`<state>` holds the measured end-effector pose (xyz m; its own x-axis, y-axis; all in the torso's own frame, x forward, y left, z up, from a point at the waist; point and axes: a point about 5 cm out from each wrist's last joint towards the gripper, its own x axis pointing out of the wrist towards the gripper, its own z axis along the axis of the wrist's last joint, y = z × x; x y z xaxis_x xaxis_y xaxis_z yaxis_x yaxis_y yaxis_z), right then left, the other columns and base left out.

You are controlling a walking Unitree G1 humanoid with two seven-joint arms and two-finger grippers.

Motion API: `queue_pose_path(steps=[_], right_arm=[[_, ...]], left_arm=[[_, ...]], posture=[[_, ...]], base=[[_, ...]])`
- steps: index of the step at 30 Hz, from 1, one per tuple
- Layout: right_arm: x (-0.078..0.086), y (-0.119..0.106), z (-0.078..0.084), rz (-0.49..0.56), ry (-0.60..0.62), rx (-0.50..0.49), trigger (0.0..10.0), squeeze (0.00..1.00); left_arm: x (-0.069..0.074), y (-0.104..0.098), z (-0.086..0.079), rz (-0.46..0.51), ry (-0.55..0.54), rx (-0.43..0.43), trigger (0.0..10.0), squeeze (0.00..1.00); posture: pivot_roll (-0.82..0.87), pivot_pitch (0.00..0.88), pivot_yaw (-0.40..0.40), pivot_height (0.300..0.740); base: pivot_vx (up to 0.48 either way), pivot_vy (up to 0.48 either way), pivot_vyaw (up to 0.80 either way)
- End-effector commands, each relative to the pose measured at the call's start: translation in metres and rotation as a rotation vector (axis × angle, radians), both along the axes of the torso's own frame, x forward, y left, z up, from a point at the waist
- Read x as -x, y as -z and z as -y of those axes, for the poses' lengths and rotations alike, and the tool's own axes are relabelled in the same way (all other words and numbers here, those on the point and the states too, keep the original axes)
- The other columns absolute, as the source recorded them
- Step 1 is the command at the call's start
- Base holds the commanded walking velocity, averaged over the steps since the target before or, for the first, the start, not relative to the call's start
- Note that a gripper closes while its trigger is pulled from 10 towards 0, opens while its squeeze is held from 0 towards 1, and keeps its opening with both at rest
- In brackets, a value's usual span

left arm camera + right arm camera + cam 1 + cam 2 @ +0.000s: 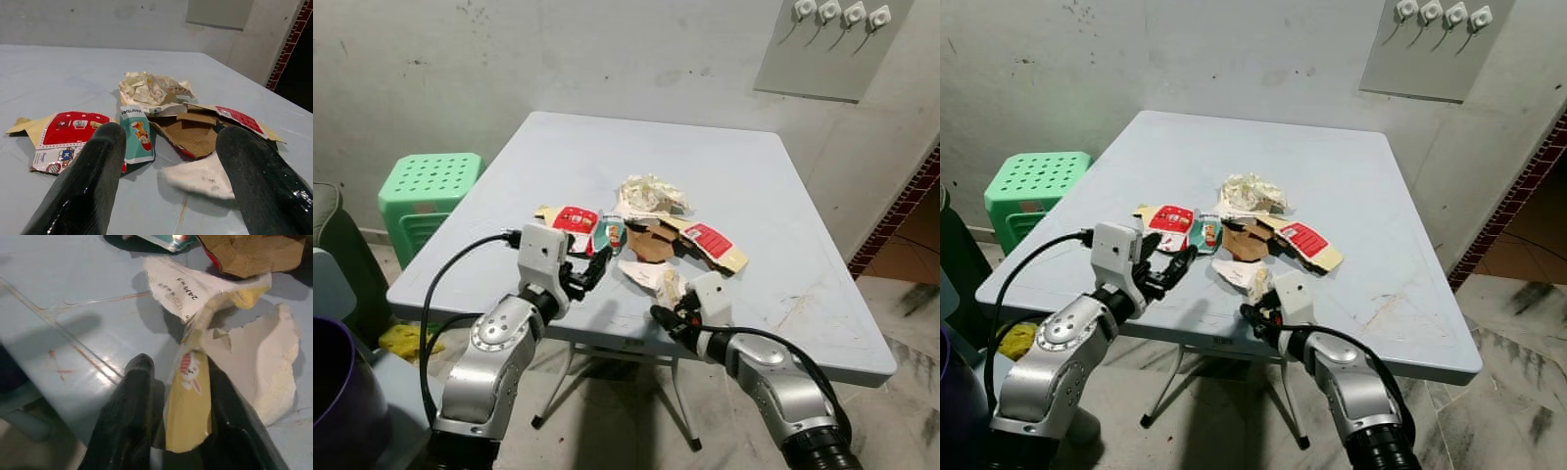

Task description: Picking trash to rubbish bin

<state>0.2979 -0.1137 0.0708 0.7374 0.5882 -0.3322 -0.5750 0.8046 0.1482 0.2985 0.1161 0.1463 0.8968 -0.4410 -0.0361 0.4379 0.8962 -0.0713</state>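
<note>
A heap of trash lies near the front of the pale blue table [705,166]: crumpled paper [649,193], a red and white carton piece [573,217], a small teal packet [138,135], brown cardboard [193,134] and torn white paper [264,357]. My left gripper [590,269] hovers just short of the teal packet, fingers [93,181] open and spread wide. At the table's front edge my right gripper [668,311] is open around a yellow wrapper [188,396] with a bunny print, which rises between its two fingers.
A green plastic stool [429,186] stands left of the table. A dark purple bin [342,392] sits at my lower left, with a yellow cloth [406,340] on the floor beside it. A second red carton piece [710,240] lies right of the heap.
</note>
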Motion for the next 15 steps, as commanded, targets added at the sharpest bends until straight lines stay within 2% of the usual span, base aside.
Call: queue_pose_path(steps=[1,10,11,15], right_arm=[[-0.001,-0.009,0.006,0.049,0.005,-0.034,0.0,0.00],[0.001,-0.019,0.013,0.148,-0.031,-0.090,0.0,0.00],[0.002,-0.023,0.013,0.184,-0.052,-0.112,0.0,0.00],[0.001,-0.024,0.016,0.197,-0.031,-0.116,0.0,0.00]], left_arm=[[-0.003,-0.004,0.001,0.006,-0.007,0.001,10.0,0.00],[-0.004,-0.005,0.000,0.009,-0.011,0.001,10.0,0.00],[-0.005,-0.005,0.000,0.009,-0.013,0.001,10.0,0.00],[-0.005,-0.005,0.000,0.010,-0.014,0.000,10.0,0.00]], posture=[[0.01,0.000,-0.053,0.740],[0.01,0.000,-0.050,0.740],[0.01,0.000,-0.050,0.740],[0.01,0.000,-0.048,0.740]], base=[[0.000,0.000,0.00],[0.000,0.000,0.00],[0.000,0.000,0.00],[0.000,0.000,0.00]])
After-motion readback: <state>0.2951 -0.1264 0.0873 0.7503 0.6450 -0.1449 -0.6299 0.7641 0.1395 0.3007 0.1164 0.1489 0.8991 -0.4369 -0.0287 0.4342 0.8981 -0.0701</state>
